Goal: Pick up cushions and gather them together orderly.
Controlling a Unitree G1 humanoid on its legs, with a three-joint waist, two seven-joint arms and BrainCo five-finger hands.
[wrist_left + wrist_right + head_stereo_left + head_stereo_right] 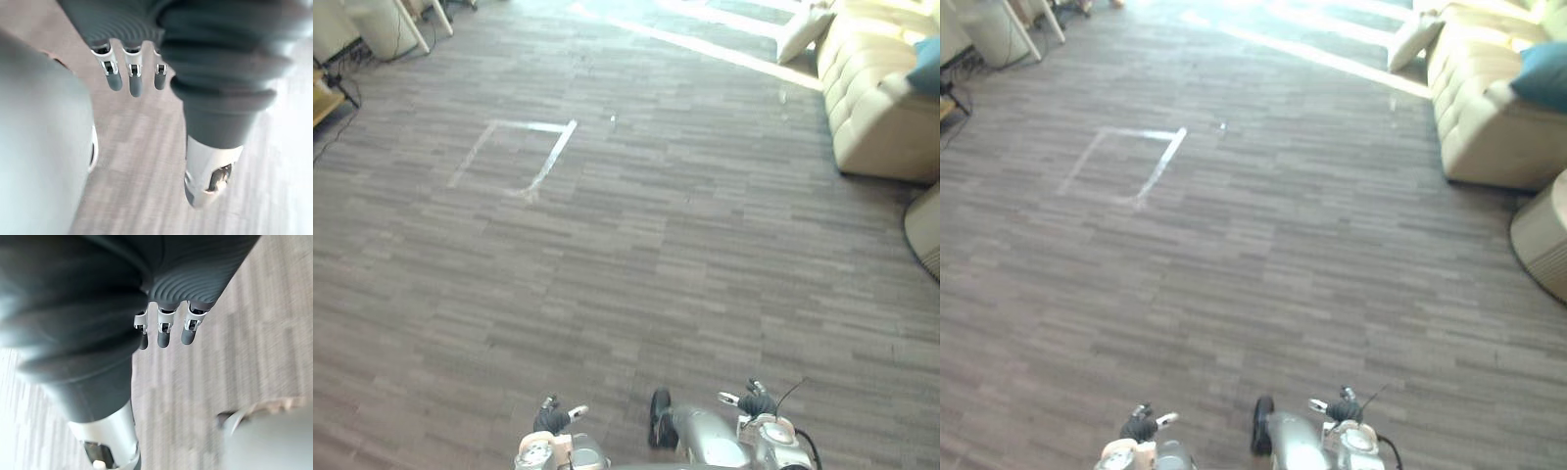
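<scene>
Left hand [131, 81], right hand [165, 330]: fingers straight, empty. I see open floor [656, 255] ahead; sofa [876, 113] along right edge, teal cushion [928, 65] on it, white cushion [803, 35] apparently against its far end.

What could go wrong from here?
1. The white cushion by the cream tufted sofa and the teal cushion on it lie far ahead; walking there, the robot may clip the round beige object nearby.
2. The left hand and right hand are open, empty; a hasty grasp could drop a cushion.

Matt carpet [656, 255], smooth tufted sofa [876, 117], cloth cushion [1542, 73]
</scene>
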